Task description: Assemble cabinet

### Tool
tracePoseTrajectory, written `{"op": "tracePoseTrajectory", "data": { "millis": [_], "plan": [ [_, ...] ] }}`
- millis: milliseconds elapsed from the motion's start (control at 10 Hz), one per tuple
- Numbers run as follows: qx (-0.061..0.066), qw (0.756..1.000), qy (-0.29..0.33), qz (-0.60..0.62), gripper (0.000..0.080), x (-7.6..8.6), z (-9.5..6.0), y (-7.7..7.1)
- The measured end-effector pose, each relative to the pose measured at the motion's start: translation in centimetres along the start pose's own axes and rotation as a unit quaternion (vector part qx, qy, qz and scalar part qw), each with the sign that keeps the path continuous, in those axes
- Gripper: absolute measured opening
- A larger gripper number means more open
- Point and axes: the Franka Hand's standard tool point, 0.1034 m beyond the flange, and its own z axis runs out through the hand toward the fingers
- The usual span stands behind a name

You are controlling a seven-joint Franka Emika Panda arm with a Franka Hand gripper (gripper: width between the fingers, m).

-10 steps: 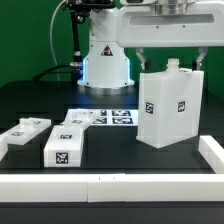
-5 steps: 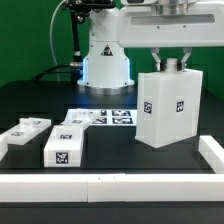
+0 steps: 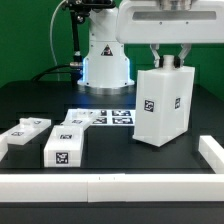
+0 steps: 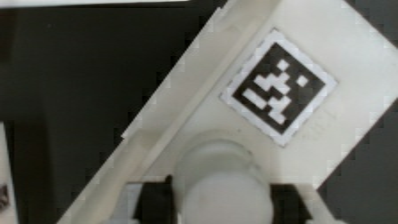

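Black tabletop (image 3: 30,100) bears the upright cabinet (image 3: 160,110), its top peg (image 3: 170,63) pinched between the closed jaws

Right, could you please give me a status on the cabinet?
Copy: tool shut on top peg of box. Box upright on table. Loose panels lie apart, none in the way.

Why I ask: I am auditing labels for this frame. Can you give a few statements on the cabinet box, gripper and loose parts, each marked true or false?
1. The cabinet box stands on the table. True.
2. The gripper grips the peg atop the box. True.
3. The flat panels lie to the exterior view's right of the box. False: they lie to its left.
4. The marker board rests on the box. False: it lies flat on the table.
5. The box carries no tags. False: tags show on two faces.
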Motion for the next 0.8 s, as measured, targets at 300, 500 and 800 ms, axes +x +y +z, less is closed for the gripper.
{"op": "tracePoseTrajectory", "data": {
  "millis": [300,500,800],
  "plan": [
    [0.003,1.0,-0.01,-0.029,0.0212,0.7,0.1,-0.2],
    [0.01,0.995,-0.013,-0.099,0.0212,1.3,0.0,0.6],
    [0.024,0.96,-0.005,-0.28,0.0212,4.9,-1.7,1.1]
  ]
}}
